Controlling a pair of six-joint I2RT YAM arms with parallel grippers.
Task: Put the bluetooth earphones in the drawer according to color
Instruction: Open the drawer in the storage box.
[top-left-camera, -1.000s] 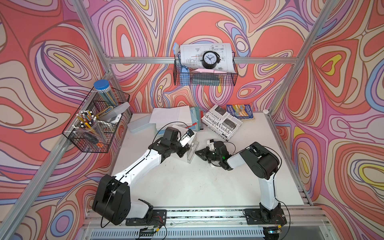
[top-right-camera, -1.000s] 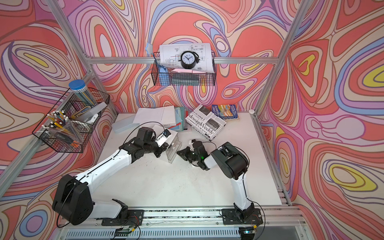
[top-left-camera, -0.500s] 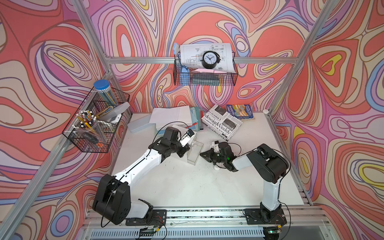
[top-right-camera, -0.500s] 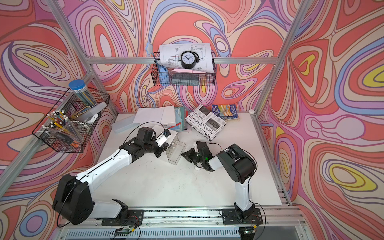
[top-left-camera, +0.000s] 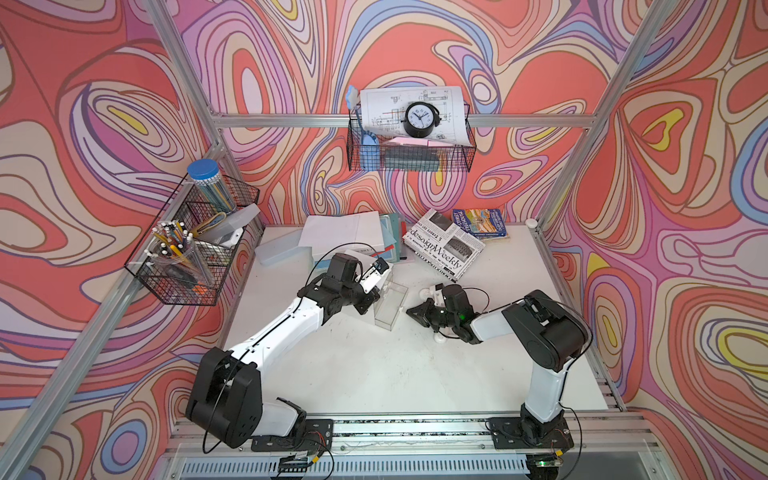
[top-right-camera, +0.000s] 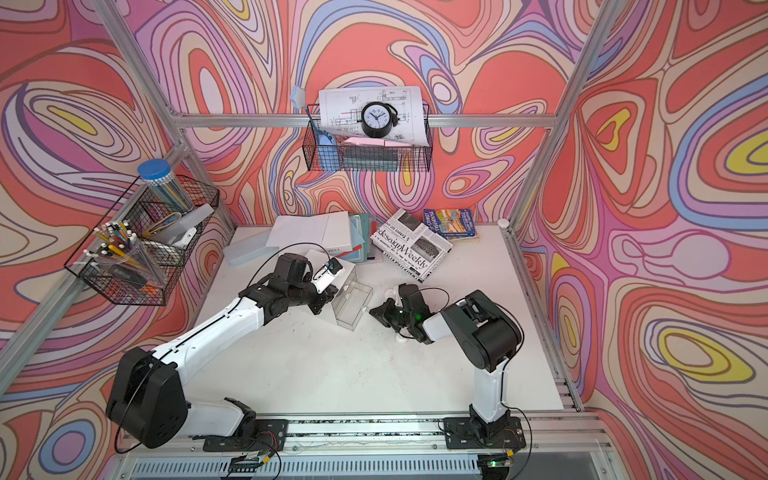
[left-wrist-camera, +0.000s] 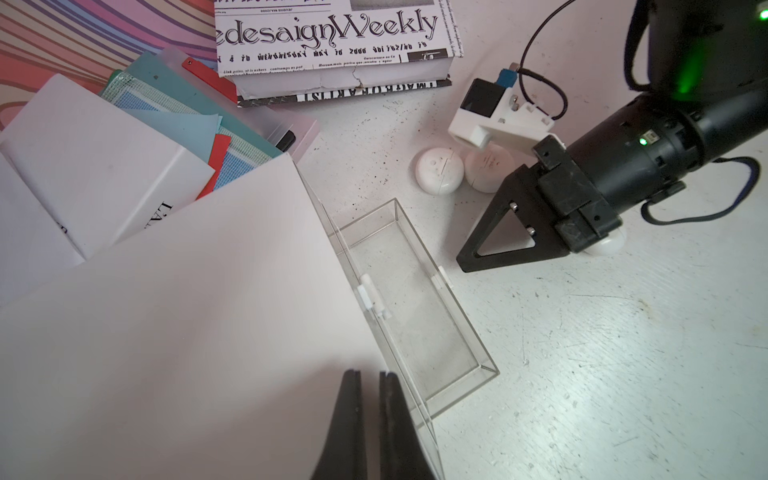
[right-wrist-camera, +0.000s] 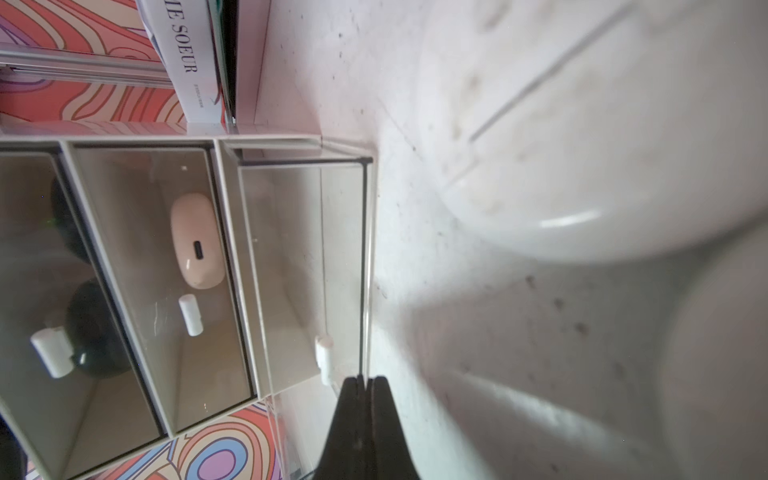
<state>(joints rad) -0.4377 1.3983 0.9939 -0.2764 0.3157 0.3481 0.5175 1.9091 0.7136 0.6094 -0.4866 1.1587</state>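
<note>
Your left fingers, drawn together and empty, sit over the cabinet, probably steadying it. Your right fingers, likewise closed on nothing, face the pulled-out drawer, which awaits the white earphones.

overhead stereo, close wrist views, shared drawer

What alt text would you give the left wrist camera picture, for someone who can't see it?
An empty clear drawer stands pulled out of a white cabinet on a white table. Beside it the right hand, shut, points toward the drawer, and two white earphone cases lie side by side near a newspaper-print book.
</note>
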